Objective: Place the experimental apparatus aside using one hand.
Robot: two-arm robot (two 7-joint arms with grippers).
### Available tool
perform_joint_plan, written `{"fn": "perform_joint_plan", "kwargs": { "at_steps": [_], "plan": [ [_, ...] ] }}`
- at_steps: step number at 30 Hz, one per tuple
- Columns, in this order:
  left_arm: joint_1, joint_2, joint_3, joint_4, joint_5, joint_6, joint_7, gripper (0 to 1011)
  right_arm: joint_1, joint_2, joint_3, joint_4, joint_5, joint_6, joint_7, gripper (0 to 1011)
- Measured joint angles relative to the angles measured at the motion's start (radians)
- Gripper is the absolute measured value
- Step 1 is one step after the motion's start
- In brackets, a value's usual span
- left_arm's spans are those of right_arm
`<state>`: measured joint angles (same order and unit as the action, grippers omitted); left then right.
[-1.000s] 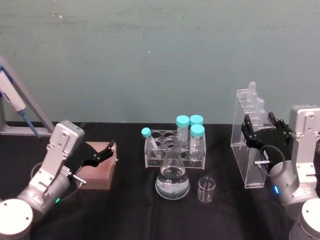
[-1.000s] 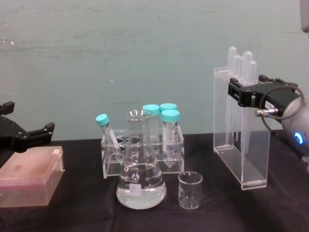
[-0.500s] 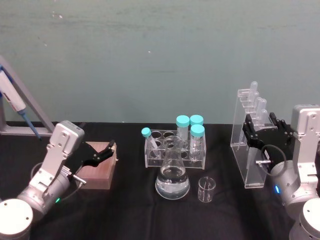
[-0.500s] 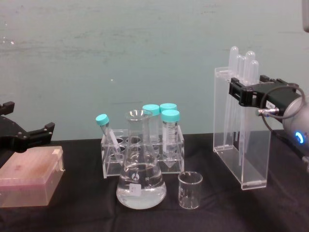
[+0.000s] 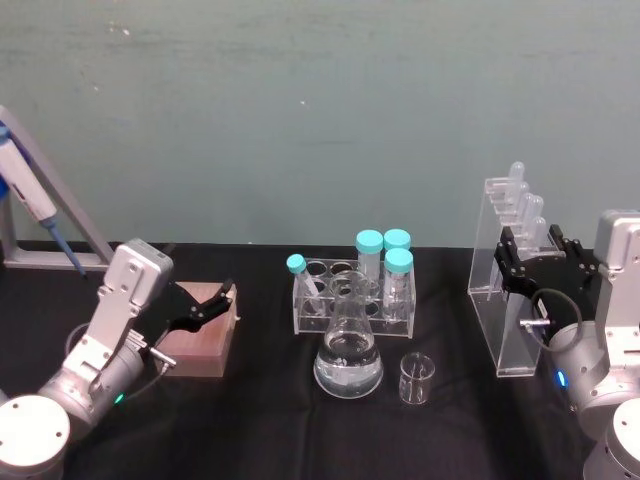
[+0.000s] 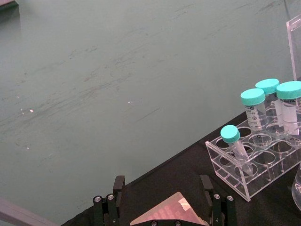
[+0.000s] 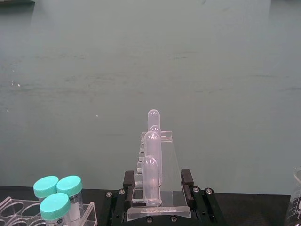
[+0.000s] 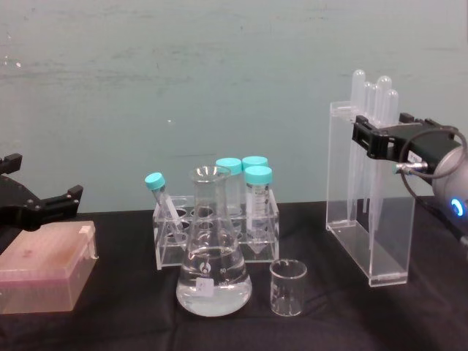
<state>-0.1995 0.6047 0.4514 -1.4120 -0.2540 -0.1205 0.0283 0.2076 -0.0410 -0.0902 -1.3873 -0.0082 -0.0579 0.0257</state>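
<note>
The tall clear acrylic stand [image 5: 497,300] of long pipettes [image 8: 374,99] is at the right of the black table. My right gripper [image 5: 535,262], on a silver wrist with a blue light, is shut on the stand's upper part. In the right wrist view its black fingers [image 7: 128,181] press both sides of the stand [image 7: 157,209]. The conical flask [image 5: 348,352] with clear liquid and the small beaker [image 5: 416,379] stand at the table's middle front, apart from both grippers. My left gripper [image 5: 215,300] rests open over a pink box at the left.
A clear rack [image 5: 352,300] with teal-capped tubes stands just behind the flask. The pink box [image 8: 45,274] lies at the left under the left gripper. A blue-and-white pipettor [image 5: 30,205] leans on a grey stand at the far left. A green wall closes the back.
My right gripper has carried the pipette stand a little to the right, away from the tube rack and beaker. The left arm, flask and beaker have stayed put.
</note>
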Motion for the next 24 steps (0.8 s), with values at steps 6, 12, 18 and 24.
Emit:
{"fn": "perform_joint_plan", "kwargs": {
  "at_steps": [6, 12, 18, 24],
  "plan": [
    [0.0, 0.0, 0.0, 0.0, 0.0, 0.0, 0.0, 1000, 0.0, -0.002, 0.001, 0.0, 0.0, -0.008, -0.003, 616],
    [0.0, 0.0, 0.0, 0.0, 0.0, 0.0, 0.0, 1000, 0.0, -0.002, 0.001, 0.0, 0.0, -0.014, -0.005, 616],
    [0.0, 0.0, 0.0, 0.0, 0.0, 0.0, 0.0, 1000, -0.002, -0.003, 0.003, -0.005, -0.002, -0.016, -0.008, 616],
    [0.0, 0.0, 0.0, 0.0, 0.0, 0.0, 0.0, 1000, -0.002, -0.005, 0.007, -0.006, -0.003, -0.017, -0.012, 616]
  ]
}}
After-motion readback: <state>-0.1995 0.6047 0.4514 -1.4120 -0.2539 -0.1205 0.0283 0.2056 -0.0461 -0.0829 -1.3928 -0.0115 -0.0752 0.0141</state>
